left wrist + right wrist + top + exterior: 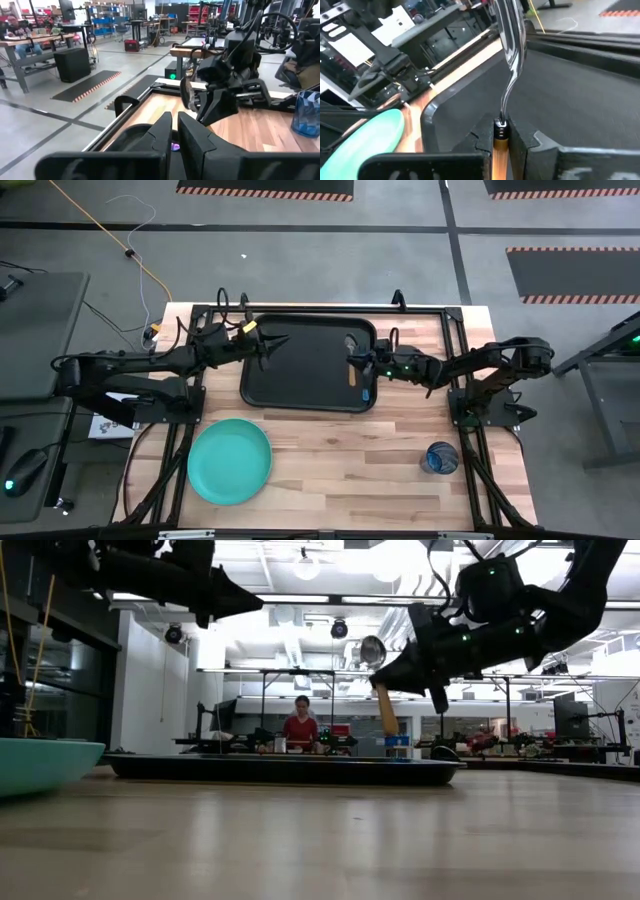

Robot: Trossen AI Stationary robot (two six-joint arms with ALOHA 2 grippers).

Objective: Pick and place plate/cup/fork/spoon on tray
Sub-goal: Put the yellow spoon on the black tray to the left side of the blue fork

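Note:
The black tray (300, 375) lies at the table's far middle. My right gripper (357, 366) hangs over the tray's right end, shut on a spoon (380, 680) with a metal bowl and a wooden handle. My left gripper (283, 342) hangs shut and empty over the tray's left end, and shows high up in the low view (250, 602). The turquoise plate (230, 461) rests flat on the table near the front left. The dark-blue cup (441, 458) stands upright at the front right. My right gripper pinches the spoon between its two fingers where the metal neck meets the wooden handle (500, 131). The fingers come level from the table's right and lie across the spoon. The spoon stands nearly upright, bowl (373, 650) up and handle (386, 712) hanging down, clear of the tray.
A small blue thing (366, 392) lies on the tray by its right rim. Black frame rails (455, 340) run along the table's edges. Bare wood lies between plate and cup. A person (301, 726) sits in the room far behind the table.

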